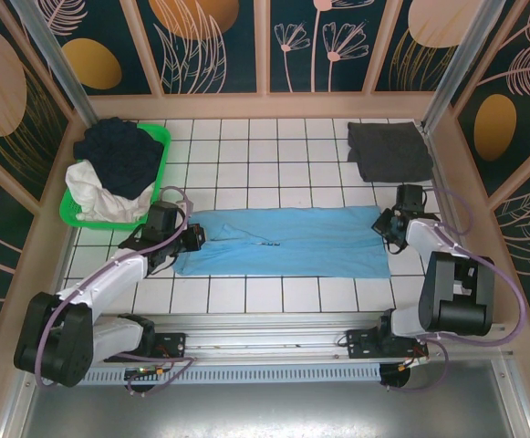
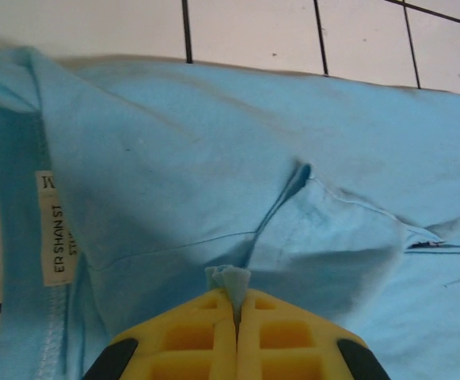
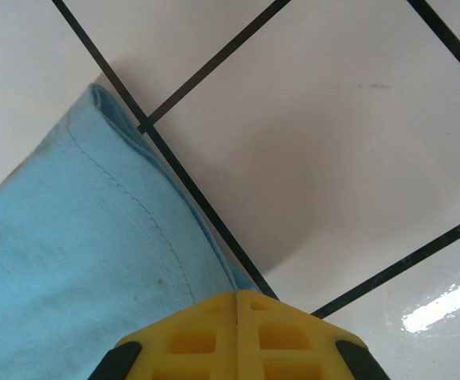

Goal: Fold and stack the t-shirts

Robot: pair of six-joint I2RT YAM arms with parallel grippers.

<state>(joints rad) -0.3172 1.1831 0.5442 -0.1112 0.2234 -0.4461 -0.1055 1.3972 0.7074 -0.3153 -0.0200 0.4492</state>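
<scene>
Fingers (image 2: 202,340) of the left gripper (image 2: 236,302) are clenched tight, yellow pads pressed together with a small tuft of the light blue t-shirt (image 2: 214,158) pinched between the tips. Cloth around that pinch is creased, with a seam running off to the right, and a white sewn-in label (image 2: 56,229) sits by the hem on the left of the left wrist view. Right gripper (image 3: 237,296) is also clenched, pads together with no gap, sitting right on the shirt's stitched edge; cannot tell from the right wrist view whether any cloth is caught between the tips. Near that gripper the shirt lies flat, one corner resting on a black grout line. From the top view the light blue shirt is a long flat band lying left to right across the middle of the white tiled table (image 1: 274,151), a bit nearer the near edge than the far edge, with the left gripper at its left end and the right gripper at its right end, by the far right corner of the cloth. Both arms are bent inward from their bases at the near edge. Dark grey t-shirt (image 1: 389,151) lies folded in the table's far right corner, apart from the blue one. Green basket (image 1: 161,139) sits at the far left corner, tight to the left edge, holding a dark navy garment (image 1: 119,155) piled on top and a white cloth (image 1: 96,193) spilling toward its near side.
</scene>
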